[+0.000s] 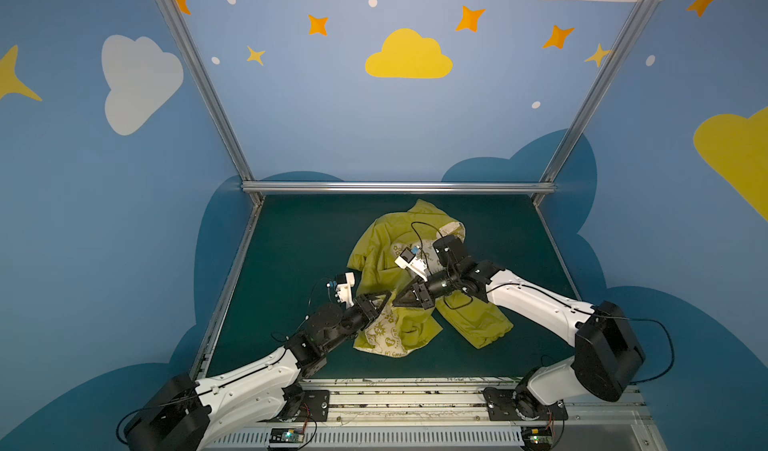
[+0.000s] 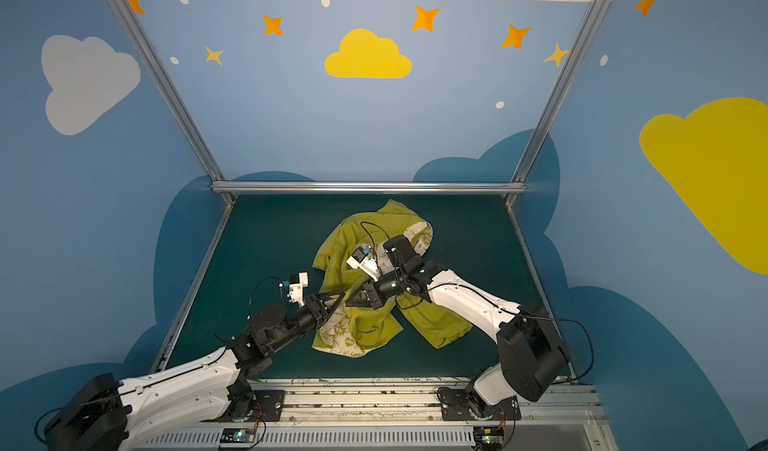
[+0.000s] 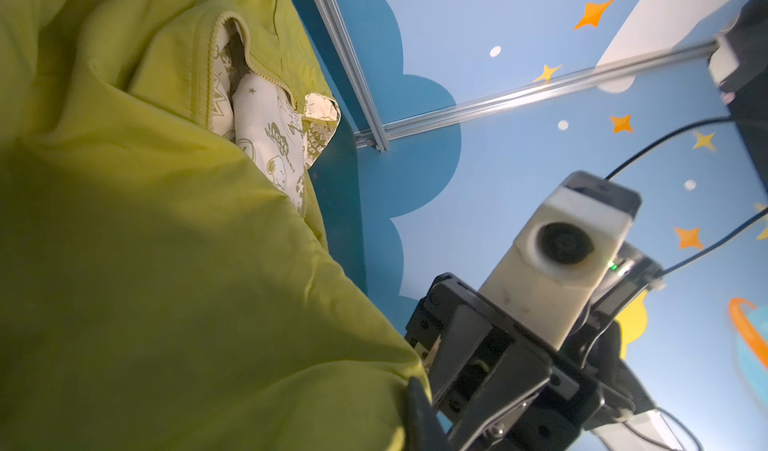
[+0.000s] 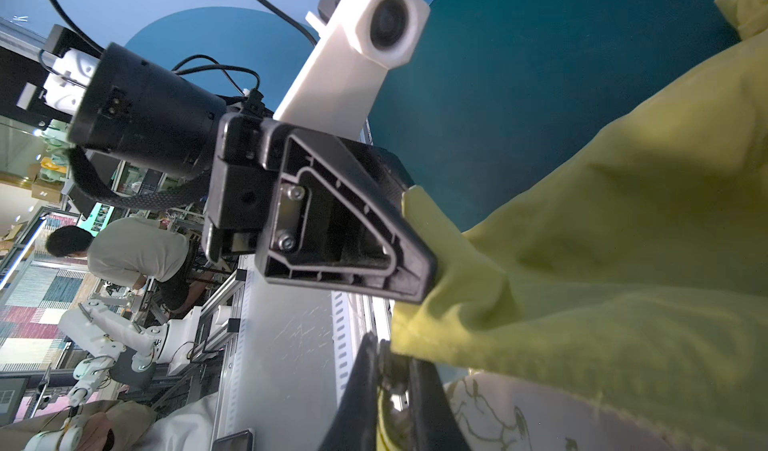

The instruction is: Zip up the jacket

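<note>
Green mat [image 1: 291,270], starry blue walls [image 1: 332,116]; we see left gripper [image 1: 386,297] and right gripper [image 1: 398,300] each pinching the crumpled jacket [image 1: 382,241], whose lining [image 3: 257,108] reads "LOVE"

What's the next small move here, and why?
Probably ease the two grips slightly apart to pull the fabric between them taut. The left gripper and the right gripper both pinch the jacket close together near its middle. It lies crumpled with cream lining showing, so no straight zipper line shows yet.
</note>
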`<state>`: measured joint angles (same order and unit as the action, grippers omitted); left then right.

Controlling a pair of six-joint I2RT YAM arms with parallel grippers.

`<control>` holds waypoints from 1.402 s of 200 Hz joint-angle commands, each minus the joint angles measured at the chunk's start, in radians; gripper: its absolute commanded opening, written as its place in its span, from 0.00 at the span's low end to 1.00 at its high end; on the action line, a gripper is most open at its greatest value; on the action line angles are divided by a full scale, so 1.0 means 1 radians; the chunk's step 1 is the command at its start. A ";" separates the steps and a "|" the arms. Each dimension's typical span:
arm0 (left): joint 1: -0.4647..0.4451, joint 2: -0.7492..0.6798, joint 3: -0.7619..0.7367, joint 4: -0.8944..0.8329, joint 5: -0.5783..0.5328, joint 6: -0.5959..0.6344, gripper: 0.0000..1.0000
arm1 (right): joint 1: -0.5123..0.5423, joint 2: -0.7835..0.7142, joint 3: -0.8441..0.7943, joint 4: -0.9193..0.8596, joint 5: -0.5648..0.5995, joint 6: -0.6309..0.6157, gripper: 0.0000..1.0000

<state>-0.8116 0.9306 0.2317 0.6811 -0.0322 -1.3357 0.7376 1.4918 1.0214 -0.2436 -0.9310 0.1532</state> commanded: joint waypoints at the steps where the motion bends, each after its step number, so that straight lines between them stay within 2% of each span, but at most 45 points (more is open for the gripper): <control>1: 0.005 -0.029 -0.003 0.005 0.002 0.026 0.09 | 0.004 -0.002 0.003 -0.008 -0.033 -0.021 0.00; 11: 0.006 -0.050 -0.004 -0.015 0.000 0.030 0.03 | 0.003 -0.002 0.004 -0.024 -0.023 -0.031 0.00; 46: 0.022 -0.135 0.001 -0.118 0.024 0.072 0.03 | -0.004 0.018 0.006 -0.048 -0.022 -0.052 0.00; 89: 0.094 -0.215 0.017 -0.273 0.144 0.099 0.03 | -0.010 0.042 0.016 -0.102 -0.006 -0.093 0.00; 153: 0.160 -0.255 0.021 -0.347 0.223 0.113 0.03 | -0.012 0.054 0.039 -0.195 0.019 -0.169 0.00; 190: 0.181 -0.257 0.038 -0.385 0.258 0.137 0.03 | 0.004 0.084 0.086 -0.361 0.070 -0.287 0.00; 199: 0.186 -0.260 0.045 -0.399 0.297 0.145 0.03 | 0.006 0.084 0.093 -0.387 0.091 -0.298 0.00; 280: 0.252 -0.280 0.082 -0.540 0.400 0.163 0.03 | 0.012 0.084 0.120 -0.480 0.140 -0.396 0.00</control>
<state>-0.6083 0.6712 0.2825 0.2134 0.3798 -1.2007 0.7822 1.5707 1.1393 -0.5060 -0.9154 -0.1829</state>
